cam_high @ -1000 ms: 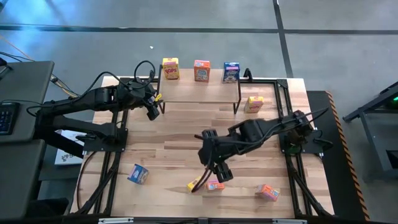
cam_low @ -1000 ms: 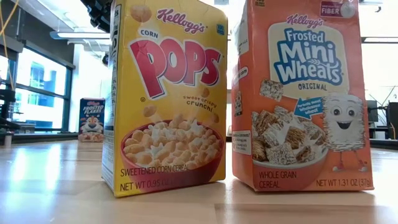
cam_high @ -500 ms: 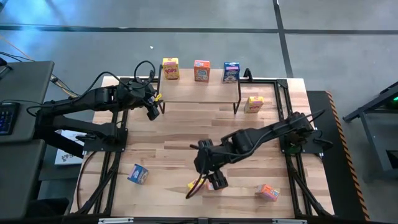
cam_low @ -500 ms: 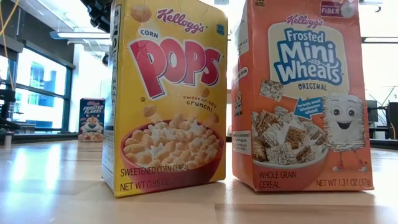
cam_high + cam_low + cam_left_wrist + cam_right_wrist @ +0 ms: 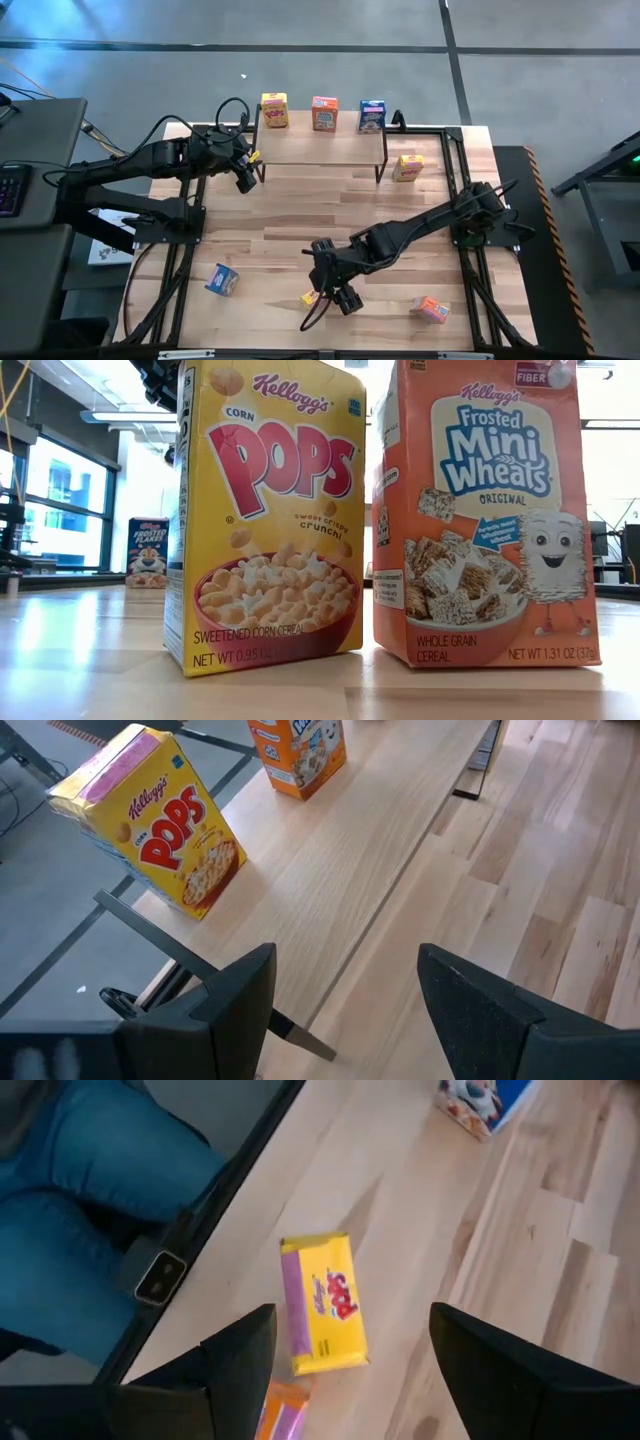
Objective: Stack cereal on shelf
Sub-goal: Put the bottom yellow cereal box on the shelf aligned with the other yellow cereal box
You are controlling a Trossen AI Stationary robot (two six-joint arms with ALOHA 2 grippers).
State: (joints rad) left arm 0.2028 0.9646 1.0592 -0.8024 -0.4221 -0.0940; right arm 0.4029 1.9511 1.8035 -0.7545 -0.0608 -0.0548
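Left gripper (image 5: 246,180) hangs at the shelf's (image 5: 320,150) left end, fingers (image 5: 235,995) spread, nothing between them. Its wrist view looks along the shelf plank (image 5: 330,880): yellow box (image 5: 150,820) standing near that end, orange box (image 5: 298,755) further along.

Shelf at the table's (image 5: 280,230) far edge. Three boxes upright in a row along its back: yellow (image 5: 274,109), orange (image 5: 324,113), blue (image 5: 372,115). Low view shows the yellow (image 5: 270,510) and orange (image 5: 480,510) boxes close up, side by side and apart, with another blue box (image 5: 147,552) standing far behind.

Blue box (image 5: 222,280) lies on the table, near-left, well apart from both grippers.

Right gripper (image 5: 335,297) low over the near middle of the table, fingers (image 5: 240,1355) apart, empty. Small yellow box (image 5: 311,297) lies flat just beside it; in the wrist view this box (image 5: 320,1305) sits ahead of the open fingers, between their lines, not touched. An orange box (image 5: 280,1410) edge shows closer in, next to the left finger. Blue box (image 5: 480,1100) further off. A person's blue trouser legs (image 5: 90,1210) beyond the table edge.

Orange box (image 5: 433,308) lies near-right. Yellow box (image 5: 408,166) stands on the table just right of the shelf.
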